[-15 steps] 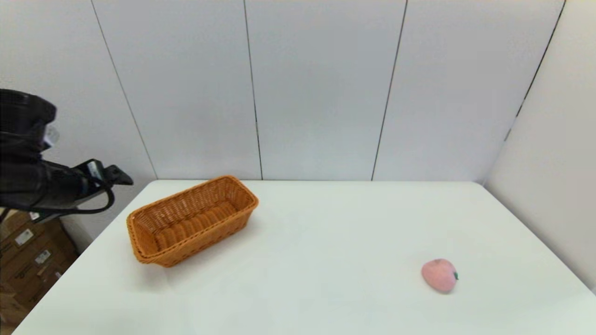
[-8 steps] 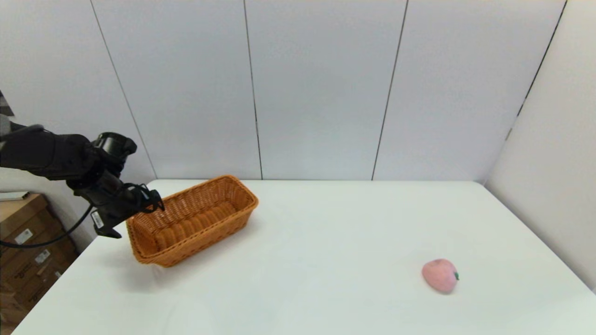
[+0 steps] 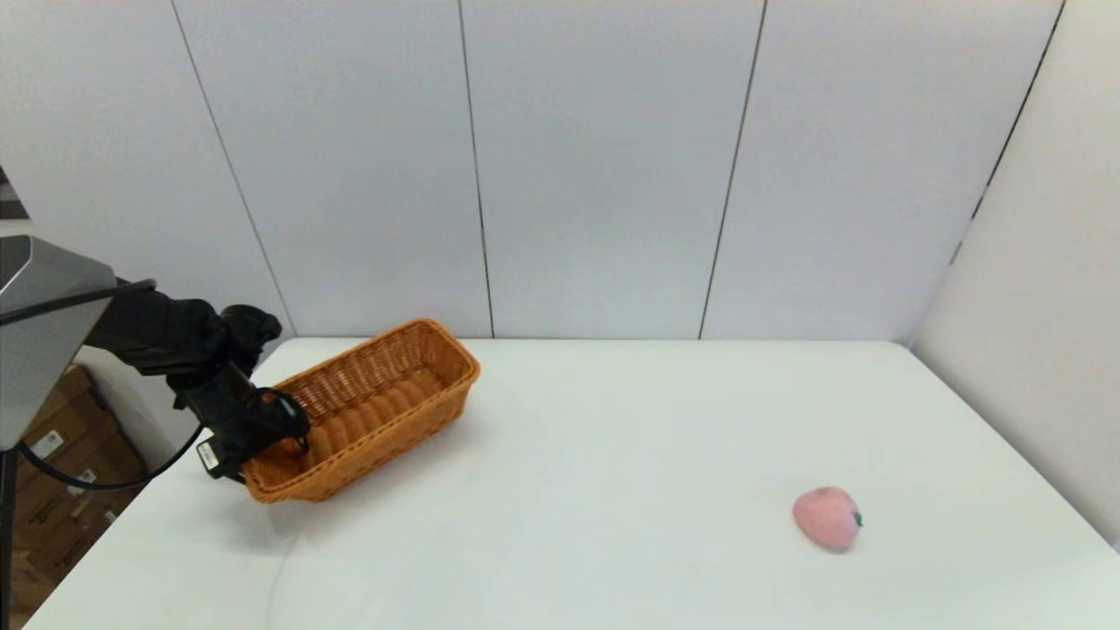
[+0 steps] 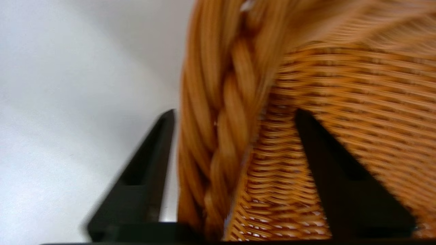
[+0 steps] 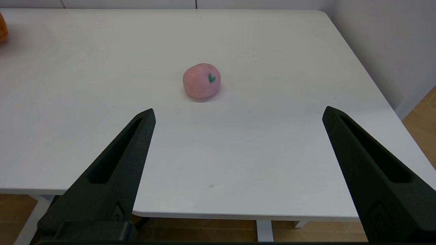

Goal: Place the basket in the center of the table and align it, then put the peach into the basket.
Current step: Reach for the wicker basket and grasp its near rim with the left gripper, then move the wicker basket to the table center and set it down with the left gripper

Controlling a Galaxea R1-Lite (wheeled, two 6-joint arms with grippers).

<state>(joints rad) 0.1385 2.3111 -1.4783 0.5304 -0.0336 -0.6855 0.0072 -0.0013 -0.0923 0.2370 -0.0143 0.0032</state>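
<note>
The left gripper had come down onto the near short end of the basket, where half a second before it hovered just above that rim. In the left wrist view, one black finger sat outside the braided rim and the other inside against the woven wall, straddling it; the outer finger touched or nearly touched the rim, while a gap showed by the inner one, so the pinch looked not yet fully closed. The basket seemed tilted slightly compared with a moment earlier, still at the table's left rear, angled. Centring and aligning had therefore only begun. The peach lay well apart at the right front, untouched. The right gripper waited off the table's near edge, fingers spread wide, facing the peach.
</note>
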